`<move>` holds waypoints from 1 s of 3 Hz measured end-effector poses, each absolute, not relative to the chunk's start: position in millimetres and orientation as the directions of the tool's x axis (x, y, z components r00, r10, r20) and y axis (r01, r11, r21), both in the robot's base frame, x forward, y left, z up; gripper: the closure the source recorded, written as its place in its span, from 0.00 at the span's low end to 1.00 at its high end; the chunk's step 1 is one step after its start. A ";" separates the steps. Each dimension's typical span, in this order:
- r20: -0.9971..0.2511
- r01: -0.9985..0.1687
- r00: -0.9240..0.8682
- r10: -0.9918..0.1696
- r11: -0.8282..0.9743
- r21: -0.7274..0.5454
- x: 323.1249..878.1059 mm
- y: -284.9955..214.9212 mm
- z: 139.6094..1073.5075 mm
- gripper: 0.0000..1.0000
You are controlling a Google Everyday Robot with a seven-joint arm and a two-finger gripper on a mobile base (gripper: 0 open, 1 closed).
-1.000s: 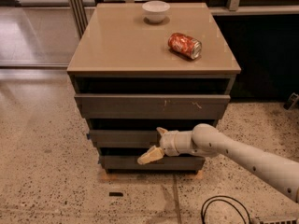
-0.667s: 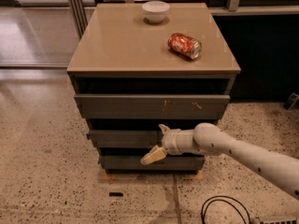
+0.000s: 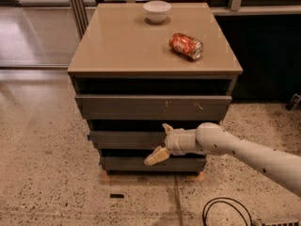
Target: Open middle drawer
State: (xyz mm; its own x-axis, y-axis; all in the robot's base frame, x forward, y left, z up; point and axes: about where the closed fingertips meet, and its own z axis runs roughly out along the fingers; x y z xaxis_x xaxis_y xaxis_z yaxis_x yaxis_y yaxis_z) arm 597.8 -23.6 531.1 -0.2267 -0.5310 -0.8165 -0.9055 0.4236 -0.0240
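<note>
The middle drawer (image 3: 124,139) is a dark grey flat front with a small blue bit at its left end, in the cabinet (image 3: 141,51) between a taller scratched front and a narrow bottom front. My gripper (image 3: 161,142) is at the right half of this front. It is open, with one pale finger (image 3: 167,128) at the front's top edge and the other (image 3: 156,156) below its bottom edge. The arm (image 3: 244,152) reaches in from the lower right. The inside of the drawer is hidden.
The top drawer front (image 3: 150,107) has pale scratches; the bottom front (image 3: 131,164) is plain. A red can (image 3: 186,45) lies on its side and a white bowl (image 3: 157,11) stands on the cabinet top. A black cable (image 3: 225,213) and a small dark bit (image 3: 116,196) lie on the speckled floor.
My gripper has shifted slightly right along the middle drawer front. The drawer fronts, can and bowl look unmoved.
</note>
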 end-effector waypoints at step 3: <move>-0.814 -0.876 -0.369 -0.448 0.461 0.143 622.4 -7.2 461.9 0.00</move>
State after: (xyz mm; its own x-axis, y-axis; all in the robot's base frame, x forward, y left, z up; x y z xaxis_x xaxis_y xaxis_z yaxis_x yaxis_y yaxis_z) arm 622.4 -7.2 461.9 -0.3693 -0.4485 -0.8139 -0.8758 0.4609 0.1435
